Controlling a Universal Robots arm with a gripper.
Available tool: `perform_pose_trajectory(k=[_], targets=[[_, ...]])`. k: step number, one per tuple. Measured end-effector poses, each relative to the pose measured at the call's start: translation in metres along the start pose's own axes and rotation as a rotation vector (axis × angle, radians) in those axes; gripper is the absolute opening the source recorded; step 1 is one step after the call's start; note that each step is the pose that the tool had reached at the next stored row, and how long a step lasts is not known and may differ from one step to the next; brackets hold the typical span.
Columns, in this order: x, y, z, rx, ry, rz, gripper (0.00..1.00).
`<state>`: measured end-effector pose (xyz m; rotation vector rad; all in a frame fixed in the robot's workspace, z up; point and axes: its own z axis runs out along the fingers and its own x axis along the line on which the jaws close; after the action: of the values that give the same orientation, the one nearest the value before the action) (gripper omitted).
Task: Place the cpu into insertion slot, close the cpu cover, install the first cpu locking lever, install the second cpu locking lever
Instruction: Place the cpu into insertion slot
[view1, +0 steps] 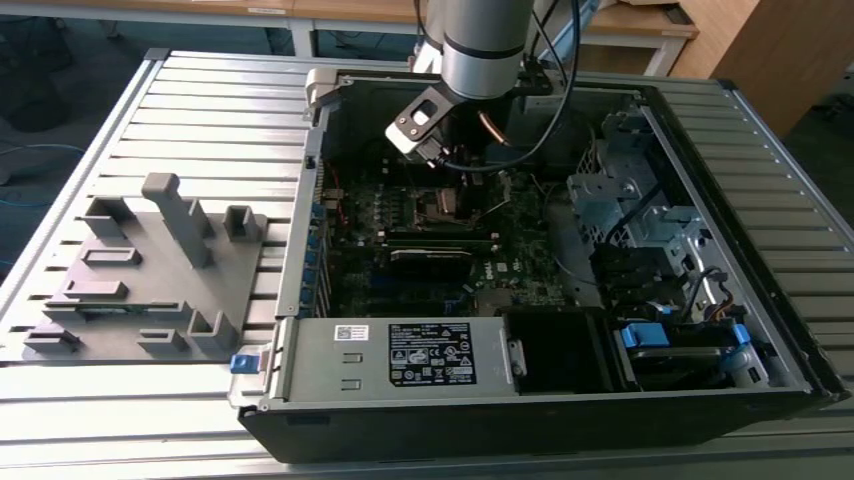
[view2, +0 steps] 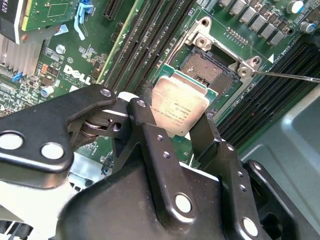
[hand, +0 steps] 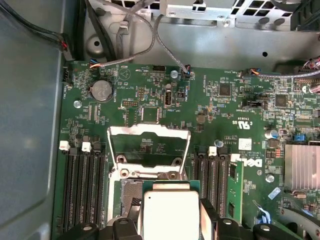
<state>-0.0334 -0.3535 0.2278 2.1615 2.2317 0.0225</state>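
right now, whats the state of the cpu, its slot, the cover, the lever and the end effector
cpu: gripped, not seated
insertion slot: empty, contacts exposed
cpu cover: swung open
locking lever: released, sticking out
end effector: shut on the cpu

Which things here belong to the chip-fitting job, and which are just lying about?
Part of the job:
- chip, held in the gripper
- empty socket
- cover, swung up

Just lying about:
- grey holder tray
- coin battery
- heat sink
- power supply box
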Motion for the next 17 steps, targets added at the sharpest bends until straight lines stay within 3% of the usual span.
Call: perform_pose_trajectory(k=[17], targets=[[0.0029,-0.0012,0.0032,-0.0001,0.0009,0.0,0.54]])
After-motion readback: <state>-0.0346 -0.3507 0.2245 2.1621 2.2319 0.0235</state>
